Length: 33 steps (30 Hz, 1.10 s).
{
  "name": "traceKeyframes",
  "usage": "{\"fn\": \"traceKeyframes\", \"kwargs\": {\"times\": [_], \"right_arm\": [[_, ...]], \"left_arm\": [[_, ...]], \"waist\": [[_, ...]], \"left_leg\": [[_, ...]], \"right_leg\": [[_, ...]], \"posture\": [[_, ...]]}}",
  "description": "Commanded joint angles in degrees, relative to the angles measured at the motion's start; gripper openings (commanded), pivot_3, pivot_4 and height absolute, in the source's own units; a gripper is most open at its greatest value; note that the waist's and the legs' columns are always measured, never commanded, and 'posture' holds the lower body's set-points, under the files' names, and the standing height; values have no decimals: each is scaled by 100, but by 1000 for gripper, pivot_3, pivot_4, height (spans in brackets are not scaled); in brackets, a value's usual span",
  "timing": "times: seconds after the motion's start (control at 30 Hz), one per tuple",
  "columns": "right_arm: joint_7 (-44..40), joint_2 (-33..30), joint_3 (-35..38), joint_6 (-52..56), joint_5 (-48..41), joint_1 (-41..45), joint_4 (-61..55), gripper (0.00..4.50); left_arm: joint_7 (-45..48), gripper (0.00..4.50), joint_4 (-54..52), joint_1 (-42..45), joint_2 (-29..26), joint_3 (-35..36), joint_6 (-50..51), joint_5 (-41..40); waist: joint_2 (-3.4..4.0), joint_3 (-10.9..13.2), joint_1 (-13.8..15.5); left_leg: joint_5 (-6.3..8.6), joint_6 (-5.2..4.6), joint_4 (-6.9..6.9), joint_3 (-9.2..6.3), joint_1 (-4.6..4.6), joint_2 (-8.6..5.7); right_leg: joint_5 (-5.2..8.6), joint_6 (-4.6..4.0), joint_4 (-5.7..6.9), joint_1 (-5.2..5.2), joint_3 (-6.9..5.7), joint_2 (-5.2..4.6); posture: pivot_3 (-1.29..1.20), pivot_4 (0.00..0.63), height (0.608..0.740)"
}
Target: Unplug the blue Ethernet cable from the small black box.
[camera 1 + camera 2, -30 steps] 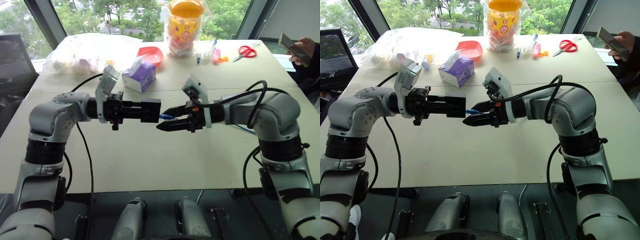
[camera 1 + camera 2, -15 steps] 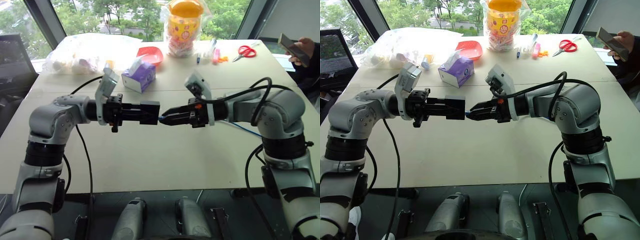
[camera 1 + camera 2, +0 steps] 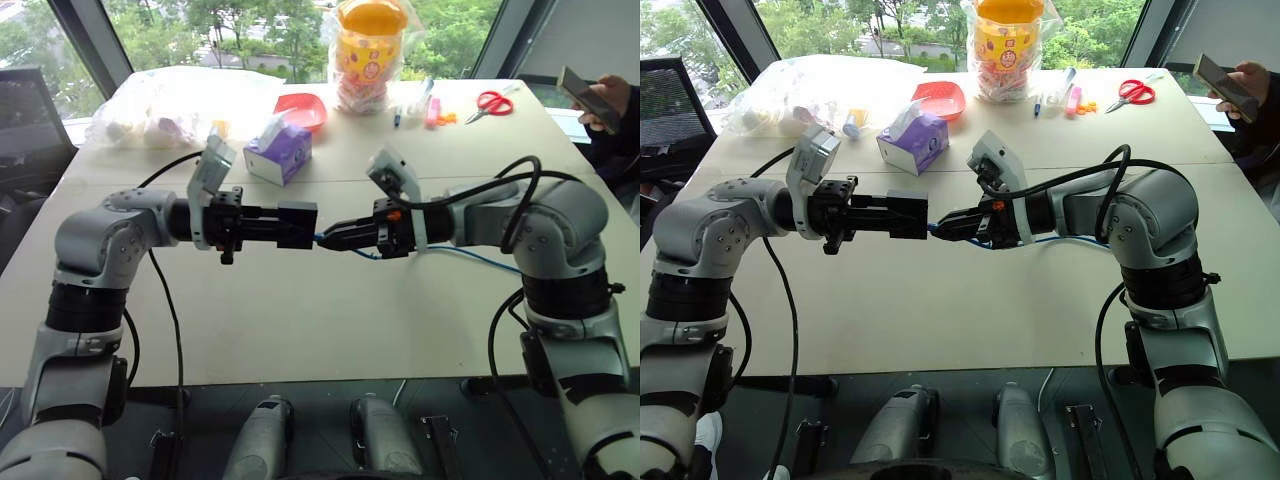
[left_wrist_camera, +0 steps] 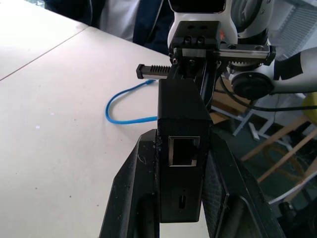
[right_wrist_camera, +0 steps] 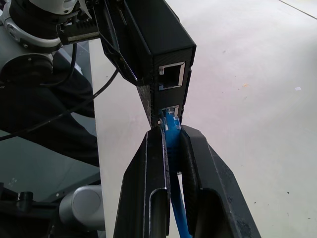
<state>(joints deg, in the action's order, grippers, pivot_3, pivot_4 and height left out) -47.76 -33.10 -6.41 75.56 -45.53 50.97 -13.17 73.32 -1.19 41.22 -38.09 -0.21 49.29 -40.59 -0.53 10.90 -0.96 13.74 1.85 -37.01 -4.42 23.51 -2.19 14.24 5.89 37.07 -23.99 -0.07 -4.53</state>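
Above the table's middle, my left gripper [image 3: 288, 225] is shut on the small black box [image 3: 298, 224] and holds it level. In the left wrist view the box [image 4: 181, 119] sits between both fingers, an empty port facing the camera. My right gripper [image 3: 327, 238] meets the box from the other side, shut on the plug of the blue Ethernet cable [image 5: 172, 141]. In the right wrist view the plug sits in the lower port of the box [image 5: 158, 49]. The rest of the cable [image 3: 470, 256] trails back under my right forearm and loops over the table [image 4: 119, 111].
A purple tissue box [image 3: 279, 151], a red bowl [image 3: 302, 110], a clear plastic bag [image 3: 165, 105], a bagged yellow jar [image 3: 368, 55], pens [image 3: 428, 105] and red scissors [image 3: 492, 102] lie at the far side. A person's hand holds a phone [image 3: 588, 98] at the far right.
My right gripper's fingers, spread around the plug a second ago, have closed on it. Both arms have stayed where they were.
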Motion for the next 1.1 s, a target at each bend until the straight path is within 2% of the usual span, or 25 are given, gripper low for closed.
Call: {"fn": "traceKeyframes", "kwargs": {"times": [0.03, 0.27, 0.43, 0.53, 0.63, 0.7, 0.8, 0.97, 1.07, 1.1], "right_arm": [[29, -19, 102, -21, -47, 128, -61, 29], [-83, -323, 141, -25, -12, -20, -21, 29], [-346, -797, -23, -239, 147, -259, 173, 29], [-543, -1108, -210, -571, 465, -438, 419, 29], [-305, -1225, -550, -1398, 1295, -542, 769, 29], [291, -931, -645, -2120, 1981, -521, 1264, 29], [1350, -175, -529, -2993, 2739, -316, 2403, 29], [2112, 569, -414, -3812, 3408, -201, 3629, 29], [2449, 828, -243, -3822, 3559, -288, 3818, 1195], [2510, 858, -180, -3817, 3590, -309, 3779, 1739]], "left_arm": [[78, 498, -213, -9, -74, 42, -78, -85], [353, 498, -269, -256, -427, -22, -205, 44], [553, 498, -90, -320, -685, -17, -328, 99], [590, 498, 5, -318, -753, -6, -413, 178], [550, 498, 136, -326, -736, -94, -690, 419], [375, 498, 216, -344, -564, -155, -1044, 664], [-218, 498, 489, -364, 1, -336, -1914, 1281], [-1011, 498, 1054, -402, 901, -587, -3037, 2016], [-1401, 498, 1450, -420, 1423, -722, -3629, 2386], [-1391, 498, 1524, -437, 1488, -747, -3754, 2453]], "waist": [[0, 0, 0], [0, 0, -6], [-2, 1, 20], [-2, 1, 20], [-3, 2, 13], [-3, 2, -15], [-3, 1, -9], [-4, 1, 36], [-4, 1, 42], [-4, 1, 32]], "left_leg": [[0, 0, 0, 0, 0, 0], [0, 0, 2, 0, 0, 1], [0, -1, 1, 2, 2, 0], [1, -2, 1, 4, 2, 0], [2, -4, 0, 9, 2, 0], [2, -4, 1, 12, 2, 2], [1, -3, 0, 19, -1, 4], [0, -1, 0, 23, 14, -3], [1, -2, -2, 19, 29, -8], [1, -2, -4, 20, 39, -8]], "right_leg": [[0, 0, 0, 0, 0, 0], [0, 0, 0, -1, 0, 0], [1, -2, -4, -2, 0, -1], [2, -3, -8, 1, -1, -2], [2, -2, -11, 0, 0, -4], [1, -1, -10, -2, 1, -2], [1, -2, -6, -3, 6, 0], [-3, 1, -2, -20, 11, -7], [-3, 2, -3, -30, 9, -11], [-4, 2, -4, -38, 10, -11]], "posture": [[0, 150, 740], [0, 150, 740], [0, 150, 740], [0, 150, 740], [0, 150, 740], [0, 150, 740], [0, 150, 740], [0, 150, 740], [0, 150, 740], [0, 150, 740]]}}
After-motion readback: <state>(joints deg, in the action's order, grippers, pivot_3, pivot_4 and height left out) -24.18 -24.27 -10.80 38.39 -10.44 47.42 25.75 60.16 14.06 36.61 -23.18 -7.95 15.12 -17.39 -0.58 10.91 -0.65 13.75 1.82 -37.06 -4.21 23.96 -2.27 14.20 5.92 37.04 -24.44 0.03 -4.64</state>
